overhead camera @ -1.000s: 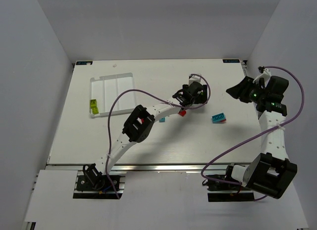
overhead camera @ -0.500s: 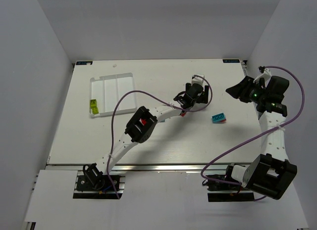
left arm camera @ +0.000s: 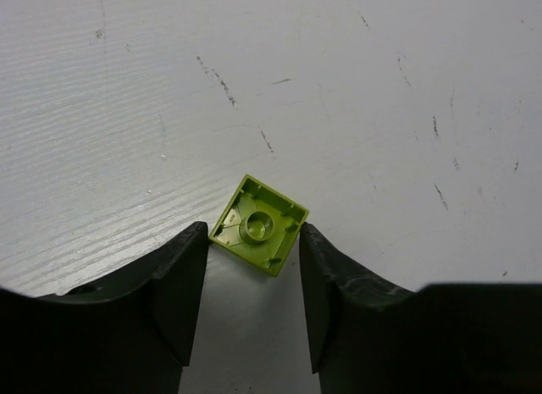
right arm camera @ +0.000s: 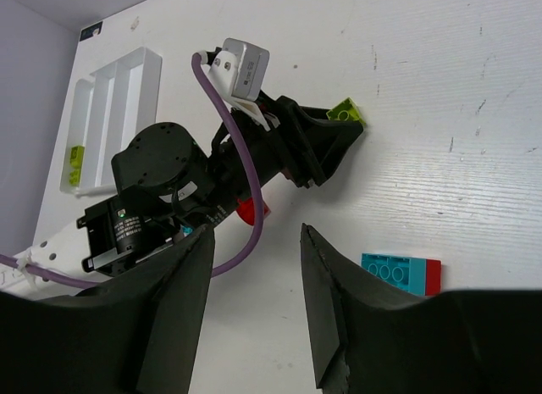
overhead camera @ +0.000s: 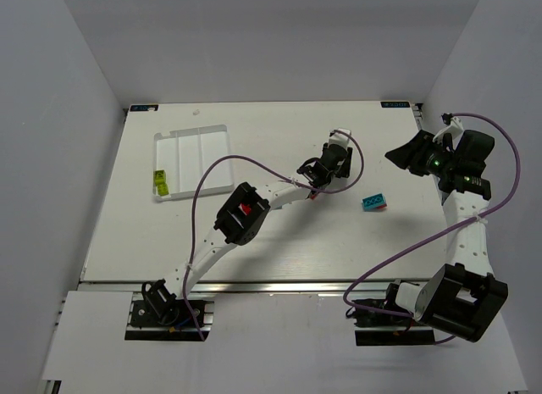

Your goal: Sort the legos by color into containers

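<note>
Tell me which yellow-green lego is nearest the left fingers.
The yellow-green lego lying studs-down on the bare table, right between the tips of the left fingers. The other two yellow-green legos sit away in the white tray, in its leftmost compartment.

a tray (overhead camera: 193,161) is set at the far left of the table (overhead camera: 144,241), with two bricks (overhead camera: 159,184) lodged at the near end of its leftmost compartment. a square brick (left arm camera: 258,224) is found near the table's centre, between the fingers of the left gripper (left arm camera: 252,235). a long brick (overhead camera: 373,202) is placed right of it and nearer. the right gripper (overhead camera: 400,155) is positioned by the right edge.
</note>
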### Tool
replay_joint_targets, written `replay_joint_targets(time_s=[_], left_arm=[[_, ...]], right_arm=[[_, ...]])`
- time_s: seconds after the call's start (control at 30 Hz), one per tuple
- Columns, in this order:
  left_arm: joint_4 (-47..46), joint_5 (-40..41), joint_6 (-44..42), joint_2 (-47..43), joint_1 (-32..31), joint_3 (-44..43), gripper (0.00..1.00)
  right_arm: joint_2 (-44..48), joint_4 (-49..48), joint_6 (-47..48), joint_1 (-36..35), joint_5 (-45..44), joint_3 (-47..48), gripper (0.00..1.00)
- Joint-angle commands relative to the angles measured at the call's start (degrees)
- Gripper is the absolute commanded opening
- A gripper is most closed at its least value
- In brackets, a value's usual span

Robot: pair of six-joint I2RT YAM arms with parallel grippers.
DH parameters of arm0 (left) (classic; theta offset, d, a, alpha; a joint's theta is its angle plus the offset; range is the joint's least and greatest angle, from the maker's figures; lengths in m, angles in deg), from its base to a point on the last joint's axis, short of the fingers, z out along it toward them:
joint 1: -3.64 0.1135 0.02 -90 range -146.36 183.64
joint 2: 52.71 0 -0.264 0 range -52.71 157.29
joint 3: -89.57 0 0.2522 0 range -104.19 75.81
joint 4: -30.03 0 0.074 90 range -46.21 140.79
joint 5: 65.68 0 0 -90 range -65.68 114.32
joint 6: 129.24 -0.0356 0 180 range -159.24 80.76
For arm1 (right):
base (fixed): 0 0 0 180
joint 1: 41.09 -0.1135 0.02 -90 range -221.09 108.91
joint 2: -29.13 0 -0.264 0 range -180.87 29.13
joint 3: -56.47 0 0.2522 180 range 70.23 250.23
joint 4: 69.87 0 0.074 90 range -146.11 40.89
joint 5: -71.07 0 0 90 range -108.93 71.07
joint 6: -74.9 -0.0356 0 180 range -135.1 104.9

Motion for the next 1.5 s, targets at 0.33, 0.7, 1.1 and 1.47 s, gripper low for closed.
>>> replay_joint_targets(time_s=[0.33,0.7,1.1,1.47], left_arm=[[-7.17,-0.18,-2.93,-6.66,-0.39,10.71,0.35],[-14.12,1.05,-7.15,-15.54,-0.39,23.63,0.25],[-23.00,2.19,-8.12,-35.31,-0.39,45.61,0.24],[-10.27,12.55,-3.56,-47.62,4.52,55.19,0.20]], right_arm=[[1.10,-1.81,-0.46,0.26,1.19,-0.36,0.51],[1.28,-2.25,-0.73,0.26,1.45,-0.88,0.51],[1.28,-2.87,-0.99,0.35,2.42,-1.50,0.51],[1.10,-3.39,-0.90,0.35,3.12,-2.12,0.51]])
